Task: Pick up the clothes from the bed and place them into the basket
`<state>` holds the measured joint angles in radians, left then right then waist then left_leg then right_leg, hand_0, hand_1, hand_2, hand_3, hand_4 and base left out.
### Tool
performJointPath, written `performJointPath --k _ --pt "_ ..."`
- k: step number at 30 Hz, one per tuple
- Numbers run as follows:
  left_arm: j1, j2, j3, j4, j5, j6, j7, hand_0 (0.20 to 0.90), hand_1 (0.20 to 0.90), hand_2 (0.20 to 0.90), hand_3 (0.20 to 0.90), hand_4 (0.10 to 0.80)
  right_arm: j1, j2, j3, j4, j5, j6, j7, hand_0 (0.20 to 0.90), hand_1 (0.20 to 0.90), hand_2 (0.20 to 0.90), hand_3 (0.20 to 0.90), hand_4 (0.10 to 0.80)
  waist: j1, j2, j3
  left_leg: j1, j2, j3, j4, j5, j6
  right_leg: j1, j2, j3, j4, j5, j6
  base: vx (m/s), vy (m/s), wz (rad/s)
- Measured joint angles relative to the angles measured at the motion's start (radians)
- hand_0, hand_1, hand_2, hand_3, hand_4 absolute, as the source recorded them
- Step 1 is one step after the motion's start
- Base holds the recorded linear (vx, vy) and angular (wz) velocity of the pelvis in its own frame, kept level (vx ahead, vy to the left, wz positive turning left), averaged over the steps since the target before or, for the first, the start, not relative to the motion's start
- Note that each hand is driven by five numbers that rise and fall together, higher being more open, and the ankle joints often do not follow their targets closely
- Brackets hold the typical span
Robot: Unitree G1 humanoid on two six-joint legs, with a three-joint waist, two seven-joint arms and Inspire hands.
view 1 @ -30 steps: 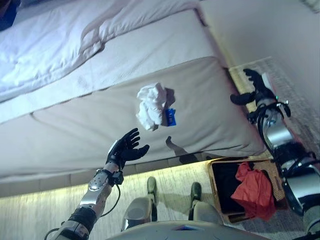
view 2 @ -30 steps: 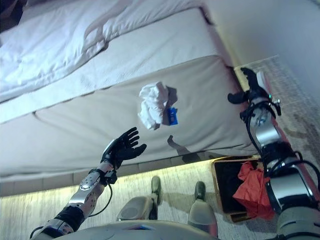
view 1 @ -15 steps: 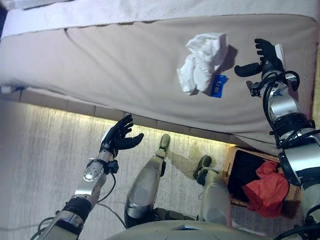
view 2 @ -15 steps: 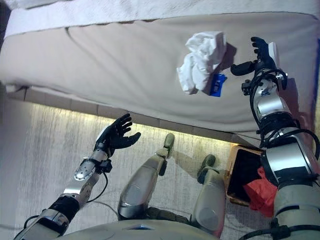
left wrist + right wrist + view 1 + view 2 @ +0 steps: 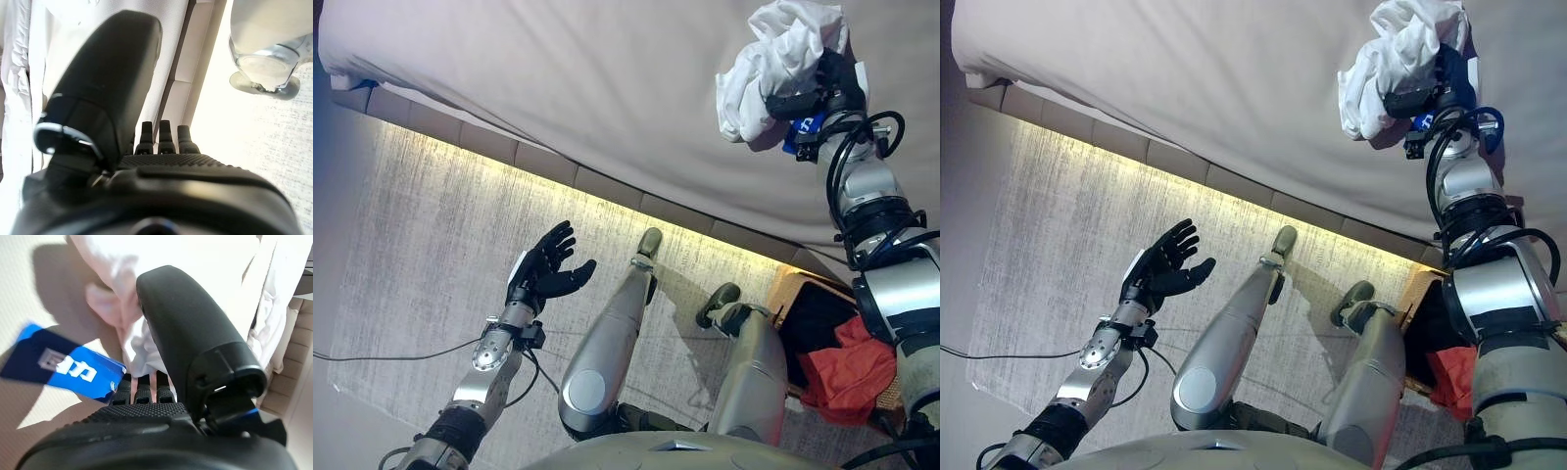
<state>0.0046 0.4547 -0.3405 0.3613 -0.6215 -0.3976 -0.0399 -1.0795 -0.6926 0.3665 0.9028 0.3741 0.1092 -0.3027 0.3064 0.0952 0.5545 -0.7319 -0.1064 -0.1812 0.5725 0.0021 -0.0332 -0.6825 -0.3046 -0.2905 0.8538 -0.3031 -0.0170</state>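
A crumpled white cloth [image 5: 766, 61] lies on the beige bed [image 5: 558, 78] near its edge, with a blue tag [image 5: 797, 135] beside it. My right hand [image 5: 837, 88] is at the cloth, its thumb lying across the cloth's lower side and its fingers straight against it. In the right wrist view the hand [image 5: 161, 431] points at the white cloth [image 5: 139, 345], with the blue tag [image 5: 63, 362] beside it. My left hand [image 5: 540, 279] is open and empty, palm facing inward, over the floor. The wicker basket [image 5: 793, 294] stands on the floor at lower right and holds a red cloth [image 5: 847, 367].
The bed's edge runs diagonally across the view, with a lit strip [image 5: 607, 191] under it. A grey rug [image 5: 421, 255] covers the floor on the left. The left wrist view shows the bed's side [image 5: 181, 73] past the open fingers.
The camera has swung, shifting the whole scene. My right hand has closed the gap to the white cloth and now touches it. The left hand has stayed open.
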Motion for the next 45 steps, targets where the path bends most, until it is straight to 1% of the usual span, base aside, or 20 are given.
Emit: performJointPath --k 5,8,9,11,16,20,22,25,27,29,31,32,33,35,36,37,38,39,41,45 --pt "0.004 0.039 0.001 -0.100 -0.031 -0.005 0.016 0.900 0.900 0.900 0.900 0.800 -0.088 -0.002 0.002 0.050 -0.002 0.007 0.001 0.900 0.900 0.900 0.900 0.800 0.003 0.000 0.000 -0.111 -0.001 -0.017 0.054 -0.001 -0.002 -0.109 0.005 0.002 0.064 -0.009 -0.014 -0.032 -0.004 0.09" --pt "0.005 0.041 0.002 -0.116 -0.047 -0.007 0.030 0.900 0.900 0.900 0.900 0.800 -0.127 -0.012 0.006 0.058 -0.002 0.021 0.004 0.900 0.900 0.900 0.900 0.800 0.003 0.000 0.000 -0.153 0.002 -0.020 0.065 -0.001 -0.002 -0.151 0.006 0.005 0.084 -0.013 -0.021 -0.039 -0.009 0.07" --pt "0.005 0.041 0.001 -0.116 -0.047 -0.010 0.036 0.900 0.900 0.900 0.900 0.800 -0.143 -0.016 0.015 0.066 -0.002 0.021 0.007 0.669 0.669 0.669 0.631 0.531 0.002 0.000 0.000 -0.169 0.003 -0.024 0.074 -0.002 -0.002 -0.167 0.007 0.005 0.093 -0.013 -0.021 -0.047 -0.021 0.06" --pt "0.005 0.041 0.001 -0.116 -0.047 -0.014 0.044 0.900 0.900 0.900 0.900 0.800 -0.163 -0.028 0.024 0.070 -0.002 0.018 0.008 0.300 0.300 0.300 0.200 0.100 0.002 0.000 0.000 -0.195 0.003 -0.032 0.085 -0.002 -0.003 -0.190 0.007 -0.001 0.100 -0.013 -0.021 -0.040 -0.028 0.05" --pt "0.006 0.047 0.001 -0.116 -0.047 -0.017 0.053 0.900 0.900 0.900 0.900 0.800 -0.193 -0.055 0.023 0.109 -0.001 -0.016 0.005 0.300 0.300 0.300 0.200 0.100 0.002 0.000 0.000 -0.227 0.003 -0.044 0.095 -0.002 -0.004 -0.215 0.009 -0.008 0.105 -0.013 -0.021 -0.047 -0.018 0.03" --pt "0.008 0.067 0.005 -0.123 -0.048 -0.021 0.053 0.900 0.900 0.900 0.900 0.800 -0.192 -0.041 0.023 0.114 -0.001 -0.017 0.003 0.300 0.300 0.300 0.200 0.100 0.002 0.001 0.000 -0.227 0.003 -0.042 0.099 -0.004 -0.005 -0.216 0.027 0.011 0.103 -0.013 -0.021 -0.034 -0.036 -0.04" --pt "0.007 0.070 0.012 -0.124 -0.048 -0.022 0.053 0.900 0.900 0.900 0.900 0.800 -0.188 -0.032 0.024 0.122 0.000 -0.017 0.002 0.300 0.300 0.300 0.200 0.100 0.003 0.000 0.000 -0.215 0.002 -0.042 0.094 -0.004 -0.006 -0.204 0.027 0.015 0.092 -0.013 -0.022 -0.012 -0.039 0.05" --pt "0.007 0.070 0.015 -0.122 -0.047 -0.021 0.051 0.900 0.900 0.900 0.900 0.800 -0.158 -0.016 0.025 0.122 0.006 -0.016 0.006 0.300 0.300 0.300 0.200 0.100 0.008 0.000 0.000 -0.158 0.004 -0.040 0.063 -0.004 -0.006 -0.145 0.031 0.012 0.055 -0.012 -0.022 -0.017 -0.002 -0.03" --pt "0.010 0.070 0.015 -0.119 -0.046 -0.021 0.043 0.900 0.900 0.900 0.900 0.800 -0.113 -0.007 0.025 0.121 0.017 -0.016 0.013 0.300 0.300 0.300 0.200 0.100 0.007 -0.002 0.001 -0.076 0.014 -0.035 0.029 -0.004 -0.006 -0.065 0.034 0.015 0.008 -0.010 -0.025 -0.032 0.015 -0.10" --pt "0.015 0.069 0.015 -0.118 -0.046 -0.023 0.033 0.900 0.900 0.900 0.900 0.800 -0.074 -0.005 0.025 0.121 0.037 -0.017 0.032 0.300 0.300 0.300 0.200 0.100 0.009 -0.004 0.002 0.019 0.021 -0.009 -0.010 0.000 -0.001 0.024 0.038 0.023 -0.043 -0.007 -0.024 -0.003 0.045 -0.28" --pt "0.013 0.069 0.015 -0.111 -0.045 -0.022 0.033 0.900 0.900 0.900 0.900 0.800 -0.053 -0.005 0.025 0.120 0.036 -0.020 0.055 0.300 0.300 0.300 0.200 0.100 0.003 -0.008 0.003 0.100 0.028 0.020 -0.052 0.010 0.012 0.096 0.041 0.033 -0.091 0.019 -0.006 0.020 0.061 -0.33" --pt "0.012 0.069 0.015 -0.110 -0.045 -0.022 0.034 0.900 0.900 0.900 0.900 0.800 -0.048 -0.005 0.025 0.120 0.036 -0.020 0.066 0.300 0.300 0.300 0.200 0.100 0.000 -0.009 0.004 0.140 0.034 0.031 -0.074 0.011 0.015 0.131 0.043 0.036 -0.118 0.025 -0.006 0.006 0.056 -0.43" --pt "0.011 0.069 0.016 -0.110 -0.044 -0.021 0.034 0.900 0.900 0.900 0.900 0.800 -0.042 -0.006 0.025 0.120 0.036 -0.023 0.082 0.300 0.300 0.300 0.200 0.100 -0.004 -0.013 0.005 0.198 0.036 0.052 -0.110 0.021 0.023 0.187 0.047 0.040 -0.160 0.048 0.020 -0.009 0.049 -0.40" --pt "-0.008 0.067 0.016 -0.101 -0.044 -0.019 0.033 0.900 0.900 0.900 0.900 0.800 -0.034 -0.017 0.021 0.119 0.037 -0.042 0.098 0.300 0.300 0.300 0.200 0.100 -0.028 -0.019 0.006 0.271 0.041 0.063 -0.158 0.028 0.025 0.256 0.053 0.048 -0.224 0.078 0.034 -0.051 0.074 -0.26" --pt "-0.018 0.066 0.016 -0.091 -0.044 -0.019 0.033 0.900 0.900 0.900 0.900 0.800 -0.029 -0.021 0.013 0.118 0.037 -0.048 0.107 0.300 0.300 0.300 0.200 0.100 -0.032 -0.021 0.005 0.307 0.049 0.074 -0.189 0.040 0.024 0.288 0.063 0.053 -0.264 0.099 0.036 -0.022 0.073 -0.38" --pt "-0.024 0.065 0.018 -0.078 -0.044 -0.019 0.033 0.900 0.900 0.900 0.900 0.800 -0.022 -0.022 -0.003 0.114 0.038 -0.053 0.123 0.300 0.300 0.300 0.200 0.100 -0.035 -0.027 0.004 0.357 0.058 0.091 -0.236 0.046 0.021 0.331 0.076 0.060 -0.319 0.123 0.046 0.039 0.045 -0.43" --pt "-0.030 0.065 0.018 -0.065 -0.044 -0.017 0.033 0.900 0.900 0.900 0.900 0.800 -0.012 -0.029 -0.008 0.109 0.038 -0.063 0.131 0.300 0.300 0.300 0.200 0.100 -0.045 -0.029 0.004 0.397 0.064 0.101 -0.269 0.052 0.025 0.370 0.081 0.063 -0.360 0.138 0.056 0.052 0.038 -0.44" --pt "-0.029 0.065 0.021 -0.063 -0.041 -0.016 0.034 0.900 0.900 0.900 0.900 0.800 -0.001 -0.041 -0.010 0.101 0.037 -0.071 0.141 0.300 0.300 0.300 0.200 0.100 -0.059 -0.033 0.002 0.435 0.068 0.110 -0.298 0.054 0.027 0.407 0.088 0.068 -0.401 0.151 0.057 0.061 0.023 -0.29" --pt "-0.040 0.066 0.032 -0.050 -0.006 -0.011 0.042 0.900 0.900 0.900 0.900 0.800 0.024 -0.077 -0.032 0.059 0.035 -0.080 0.164 0.300 0.300 0.300 0.200 0.100 -0.078 -0.053 -0.005 0.489 0.073 0.134 -0.346 0.056 0.028 0.454 0.099 0.086 -0.461 0.172 0.071 0.102 0.022 -0.31" --pt "-0.049 0.068 0.042 -0.024 0.028 0.040 0.055 0.900 0.900 0.900 0.900 0.800 0.109 -0.120 -0.104 -0.057 0.035 -0.080 0.204 0.300 0.300 0.300 0.200 0.100 -0.116 -0.075 -0.010 0.622 0.085 0.178 -0.429 0.060 0.030 0.584 0.121 0.115 -0.588 0.224 0.092 0.095 0.004 -0.38"
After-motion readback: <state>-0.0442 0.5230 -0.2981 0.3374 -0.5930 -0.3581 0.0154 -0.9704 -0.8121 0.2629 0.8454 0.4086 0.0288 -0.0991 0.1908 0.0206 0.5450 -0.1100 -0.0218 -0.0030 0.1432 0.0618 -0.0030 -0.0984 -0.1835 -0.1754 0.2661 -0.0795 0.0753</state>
